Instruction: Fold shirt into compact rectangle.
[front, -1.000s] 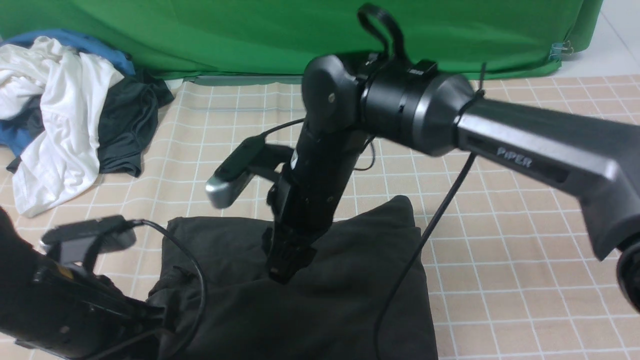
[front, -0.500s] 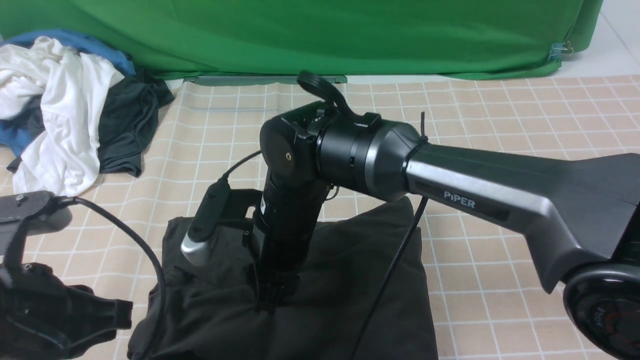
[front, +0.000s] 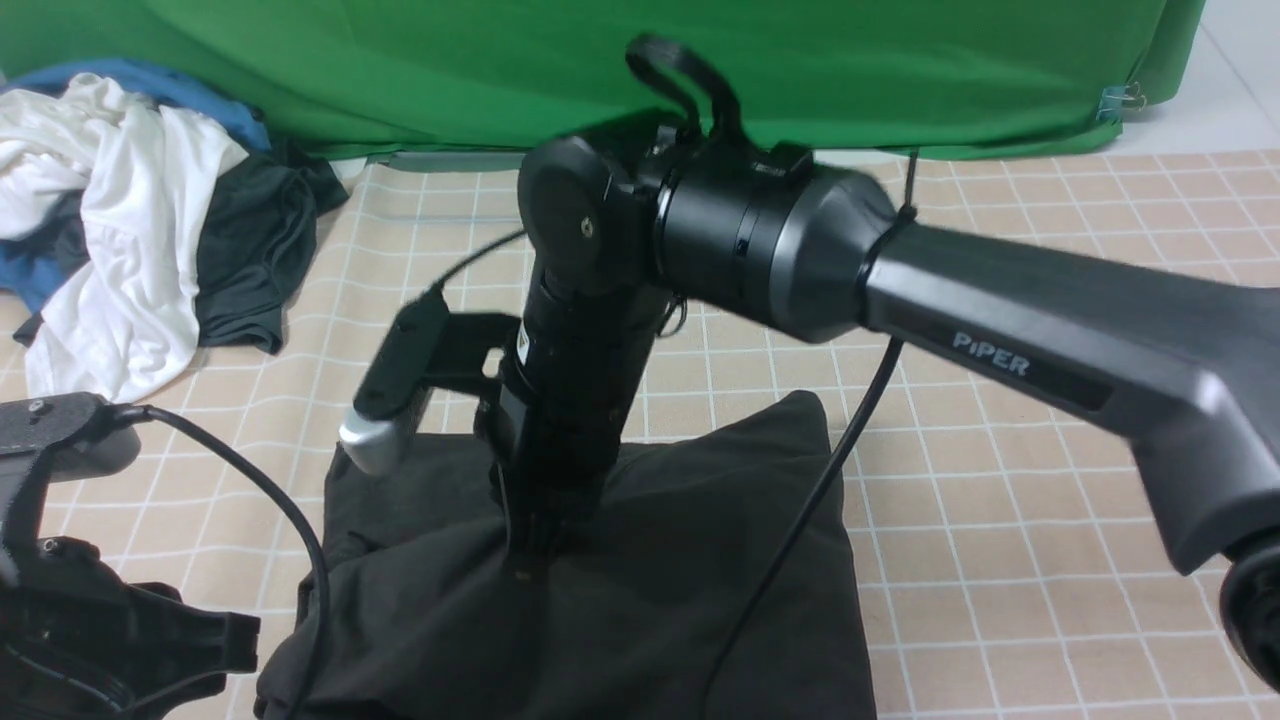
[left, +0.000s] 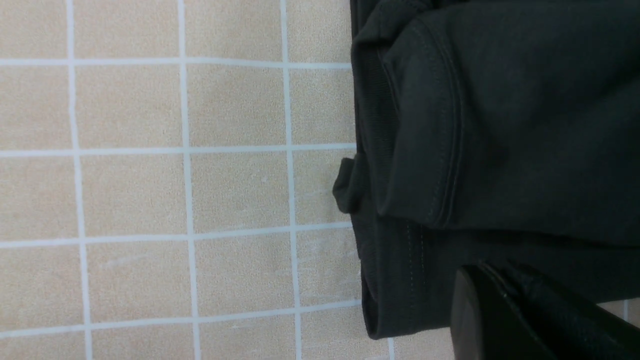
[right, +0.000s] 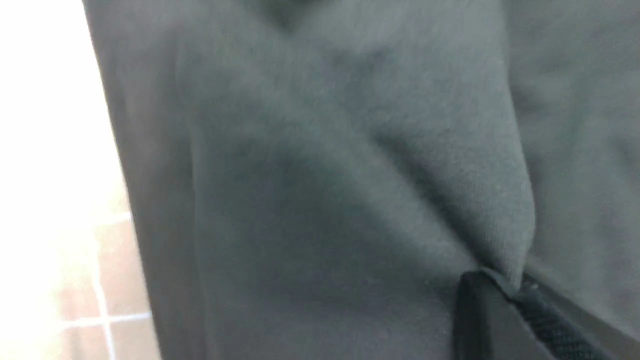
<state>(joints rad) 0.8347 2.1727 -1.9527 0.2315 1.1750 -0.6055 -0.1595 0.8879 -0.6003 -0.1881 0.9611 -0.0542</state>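
Observation:
The black shirt (front: 690, 570) lies folded into a thick block on the checked cloth, near the front middle. My right gripper (front: 525, 562) points down into its middle and is shut on a pinch of fabric, which rises in a small peak. In the right wrist view the shirt (right: 325, 175) fills the frame, and a ridge of it runs into the shut right gripper (right: 506, 289). My left gripper (front: 238, 640) is low at the front left, beside the shirt's left edge. In the left wrist view the left gripper (left: 492, 282) is shut over the shirt's (left: 500, 125) hemmed edge, with nothing seen between its fingers.
A heap of white, blue and dark clothes (front: 120, 220) lies at the back left. A green backdrop (front: 600, 70) closes off the far side. The right arm's cable (front: 800, 530) hangs across the shirt. Beige checked tablecloth (front: 1000, 500) spreads to the right.
My right gripper came down onto the shirt's middle, shut on the fabric and has risen a little, pulling up a peak. My left arm has drawn back to the left.

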